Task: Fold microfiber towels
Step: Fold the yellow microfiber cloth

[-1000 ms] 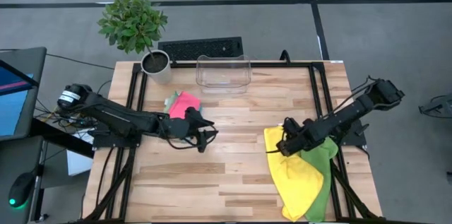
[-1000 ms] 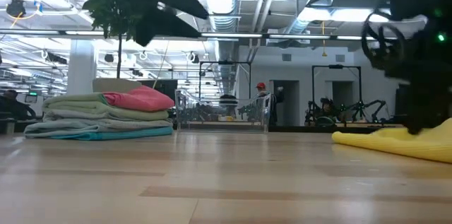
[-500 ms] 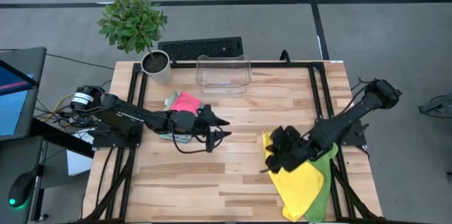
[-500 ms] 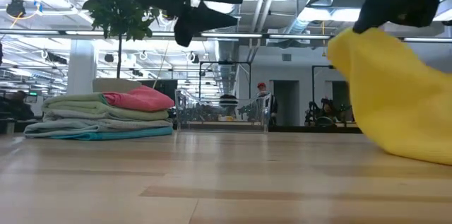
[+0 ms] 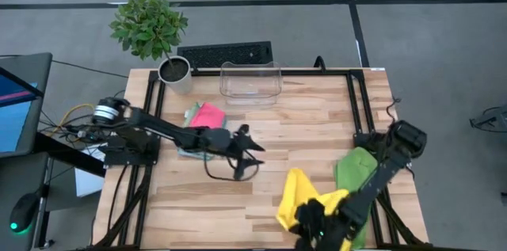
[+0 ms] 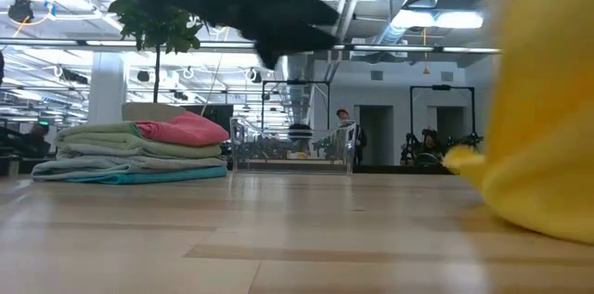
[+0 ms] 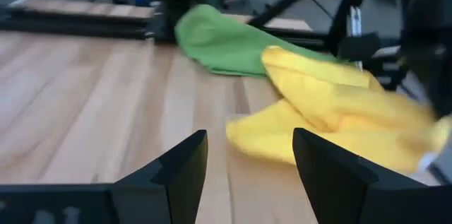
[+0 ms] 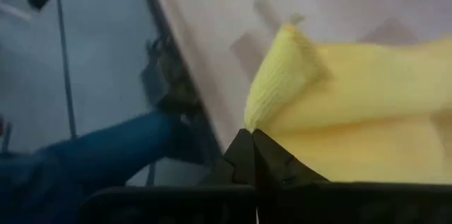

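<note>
Wooden table (image 5: 269, 124); right gripper (image 5: 313, 218), half-hidden, clamps yellow towel (image 5: 297, 195); left gripper (image 5: 252, 156) hovers parted, empty.

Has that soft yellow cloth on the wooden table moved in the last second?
Yes. The soft yellow cloth, pinched by the right gripper, has been dragged toward the table's near edge, off the green cloth.

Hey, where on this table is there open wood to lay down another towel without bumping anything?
The front-left part of the table is bare, bordered by the left gripper and the yellow towel. There is also open wood between the clear bin and the green towel. The front right is crowded: the right gripper grips the yellow towel there. The towel stack fills the back left.
</note>
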